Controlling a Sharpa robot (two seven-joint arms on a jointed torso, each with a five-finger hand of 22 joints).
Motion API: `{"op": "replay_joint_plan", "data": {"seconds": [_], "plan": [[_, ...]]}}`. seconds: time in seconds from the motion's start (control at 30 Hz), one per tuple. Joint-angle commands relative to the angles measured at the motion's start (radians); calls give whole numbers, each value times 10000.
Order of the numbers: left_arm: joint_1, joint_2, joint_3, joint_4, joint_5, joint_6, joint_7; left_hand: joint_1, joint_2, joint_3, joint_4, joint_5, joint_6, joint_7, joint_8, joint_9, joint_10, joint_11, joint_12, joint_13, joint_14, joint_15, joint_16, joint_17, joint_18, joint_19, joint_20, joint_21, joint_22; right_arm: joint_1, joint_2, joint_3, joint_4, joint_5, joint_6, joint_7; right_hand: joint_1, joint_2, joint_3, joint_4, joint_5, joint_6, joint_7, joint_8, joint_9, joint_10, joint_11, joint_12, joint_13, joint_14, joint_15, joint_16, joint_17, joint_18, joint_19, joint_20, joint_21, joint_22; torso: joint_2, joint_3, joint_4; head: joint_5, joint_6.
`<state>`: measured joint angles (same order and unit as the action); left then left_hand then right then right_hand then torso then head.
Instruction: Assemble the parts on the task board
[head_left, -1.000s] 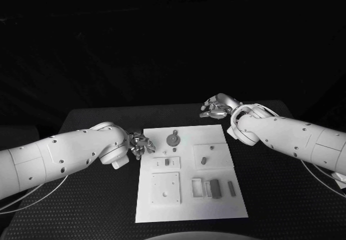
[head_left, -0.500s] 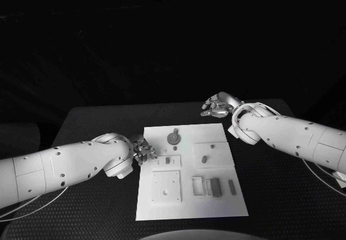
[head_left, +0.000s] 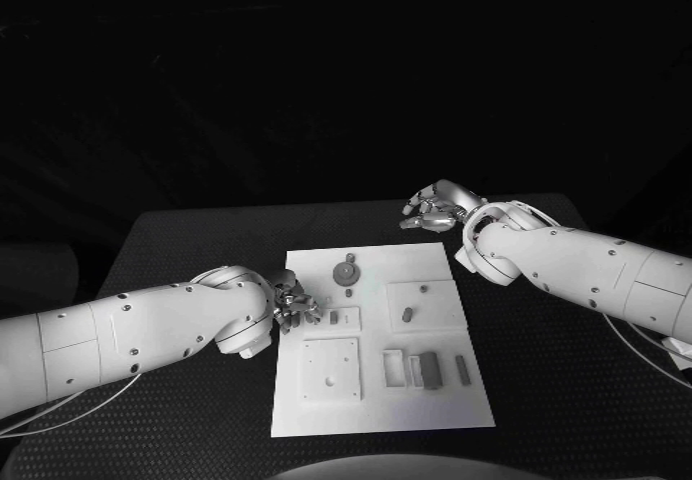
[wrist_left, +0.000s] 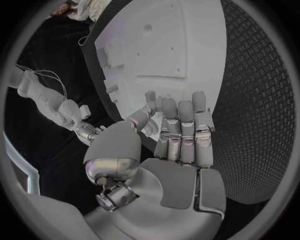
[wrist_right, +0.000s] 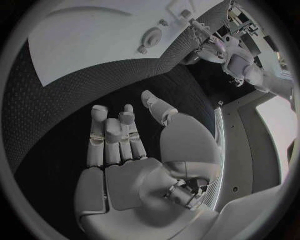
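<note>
The white task board (head_left: 378, 400) lies mid-table. On it are a round grey part (head_left: 346, 272), a small grey part (head_left: 333, 318) in a square plate, another small part (head_left: 407, 316) in the plate to the right, and grey bars (head_left: 428, 369) near the front. My left hand (head_left: 289, 304) hovers at the board's left edge, close to the small part; its fingers (wrist_left: 180, 131) are curled nearly shut. My right hand (head_left: 433, 207) is over the black table beyond the board's far right corner, with its palm (wrist_right: 125, 190) bare and fingers apart.
The black textured table (head_left: 188, 250) surrounds the board on all sides. A blank square plate (head_left: 330, 370) and a white frame (head_left: 394, 370) sit on the board's near half. The board (wrist_left: 162, 45) lies just ahead of my left fingers, and the round part (wrist_right: 152, 36) is seen from my right wrist.
My left hand has slid nearer along the board's left edge, and its arm has come further in. My right hand has barely moved.
</note>
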<state>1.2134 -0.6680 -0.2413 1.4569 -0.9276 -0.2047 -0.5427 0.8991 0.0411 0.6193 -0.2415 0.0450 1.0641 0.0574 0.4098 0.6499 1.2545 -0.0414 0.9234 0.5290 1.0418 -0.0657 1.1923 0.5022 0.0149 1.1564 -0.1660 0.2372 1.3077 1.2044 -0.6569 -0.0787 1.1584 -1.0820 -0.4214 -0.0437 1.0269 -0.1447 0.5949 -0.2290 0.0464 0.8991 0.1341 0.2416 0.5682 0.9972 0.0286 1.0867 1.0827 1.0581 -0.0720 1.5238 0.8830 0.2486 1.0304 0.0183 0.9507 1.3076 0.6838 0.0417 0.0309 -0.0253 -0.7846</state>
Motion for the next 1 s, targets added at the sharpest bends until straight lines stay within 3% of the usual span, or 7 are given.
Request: {"op": "replay_joint_plan", "data": {"seconds": [0.03,1.0], "plan": [[3,64,5,-40,-124,534,-63,81,-11,31,15,36,289,-217,488,115,397,-302,-83,-47,62,5,-58,-35,8,87,23,15,206,-3,8,5,23,-17,116,57,-4,89,-14,-40,39,-71,148,-38,-5,-6,87,46,-11,31,35,-7,-17,132,17,-31,-36,164,-3,3,6,1,-16],[-179,316,10,-639,-841,395,27,32,-108,-39,85,35,619,-309,492,57,704,-381,-67,1,289,-48,9,-49,64,296,-15,109,226,-4,28,5,10,-15,143,61,-3,93,-9,-41,40,-73,149,-39,-3,-8,88,51,-16,29,36,-6,-18,132,17,-30,-37,165,0,1,1,-52,-103]]}}
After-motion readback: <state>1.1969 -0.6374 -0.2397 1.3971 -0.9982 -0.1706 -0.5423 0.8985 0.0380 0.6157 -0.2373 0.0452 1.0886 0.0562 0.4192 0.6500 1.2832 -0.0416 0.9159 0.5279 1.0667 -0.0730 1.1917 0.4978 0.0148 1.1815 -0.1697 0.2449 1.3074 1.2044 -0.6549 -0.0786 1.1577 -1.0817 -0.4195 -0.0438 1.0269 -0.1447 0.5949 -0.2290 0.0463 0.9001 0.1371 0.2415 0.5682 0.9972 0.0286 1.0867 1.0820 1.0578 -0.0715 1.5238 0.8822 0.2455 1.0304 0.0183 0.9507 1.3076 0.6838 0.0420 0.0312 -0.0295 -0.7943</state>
